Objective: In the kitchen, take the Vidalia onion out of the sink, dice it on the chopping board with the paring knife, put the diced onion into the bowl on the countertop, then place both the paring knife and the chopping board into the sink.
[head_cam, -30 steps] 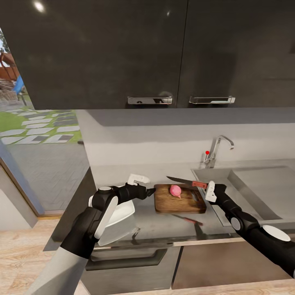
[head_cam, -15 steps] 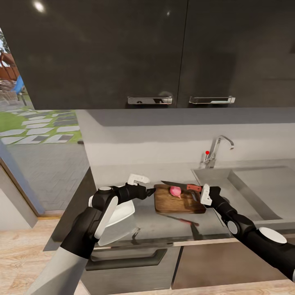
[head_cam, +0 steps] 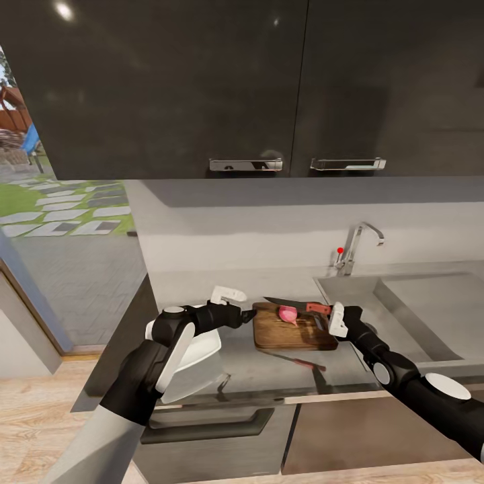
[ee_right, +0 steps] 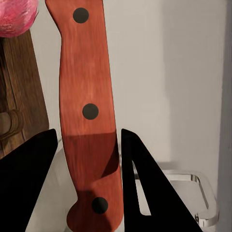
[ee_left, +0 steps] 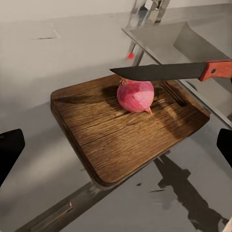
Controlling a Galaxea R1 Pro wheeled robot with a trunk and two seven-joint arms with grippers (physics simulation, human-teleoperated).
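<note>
The knife (head_cam: pixel 298 306) is being held by its red handle in the right claw (head_cam: pixel 327 317), whose fingers are closed on the handle's lower part in the right wrist view. The blade is being carried level, its long axis running away from the claw toward the robot's left, and it is lying directly over the onion (ee_left: pixel 136 95); whether the edge is touching the skin cannot be told. The onion is sitting whole on the far part of the board (head_cam: pixel 294 327), just beyond the right claw's fingertips, so this arm is judged the nearer one for the cut and a straight downward press is what the coming move turns on.

The left claw (head_cam: pixel 236 304) is being held open and empty, just off the board's left edge, its dark fingertips (ee_left: pixel 10 147) framing the board in the left wrist view. The bowl (head_cam: pixel 199 347) is lying under the left forearm. Bare table (head_cam: pixel 269 366) is lying in front of the board, and the sink (head_cam: pixel 417 316) is lying close behind the right claw, to its right
</note>
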